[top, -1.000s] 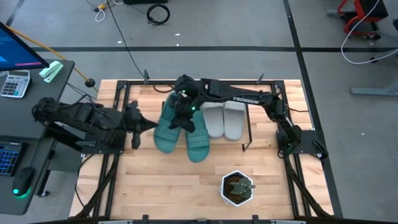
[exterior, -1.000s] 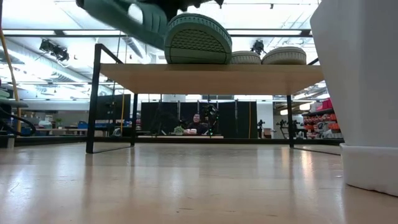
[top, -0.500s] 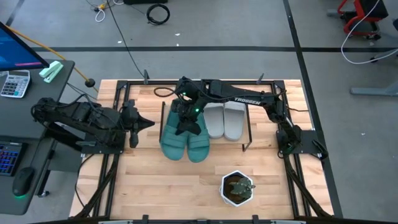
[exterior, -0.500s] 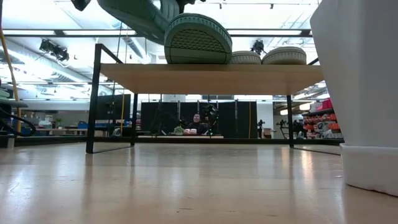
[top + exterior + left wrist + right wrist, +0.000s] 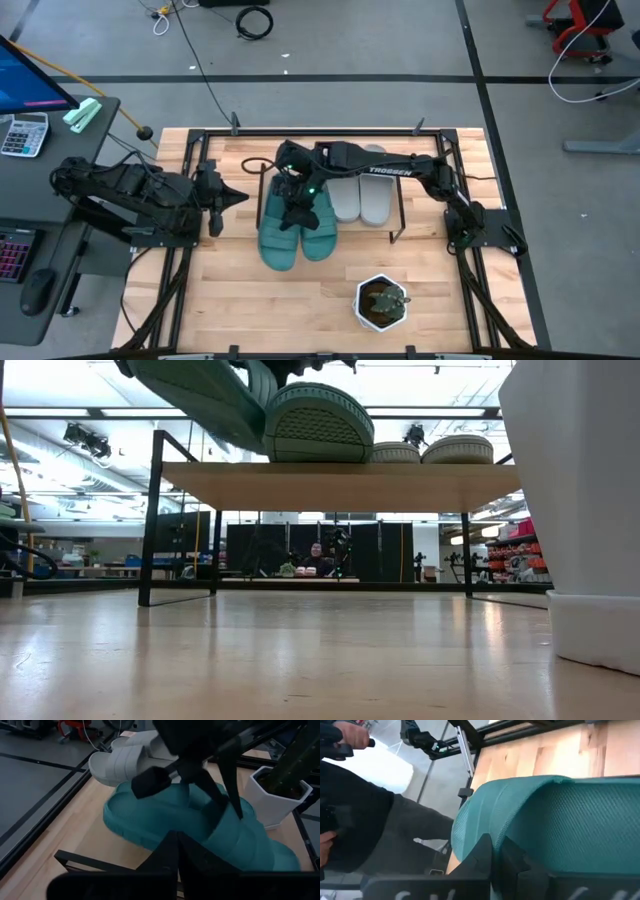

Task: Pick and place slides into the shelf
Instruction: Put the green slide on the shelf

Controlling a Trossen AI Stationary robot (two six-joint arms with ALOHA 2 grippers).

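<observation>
Your right claw point(image 5: 296, 196) is clamped on a teal slide point(image 5: 279, 232) tilted above the shelf's point(image 5: 330, 473) left end, just beside the second teal slide point(image 5: 318, 230) and two grey slides point(image 5: 362, 196) lying there, while your left claw point(image 5: 225, 197) waits together near the worktop's point(image 5: 260, 300) left edge.

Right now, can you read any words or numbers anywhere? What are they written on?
"TROSSEN": white letters on the right arm's dark link, in the high view above the shelf.
Calculator keys on the side desk: too small to read.
Nothing else readable shows on the slides or the plant pot.
</observation>
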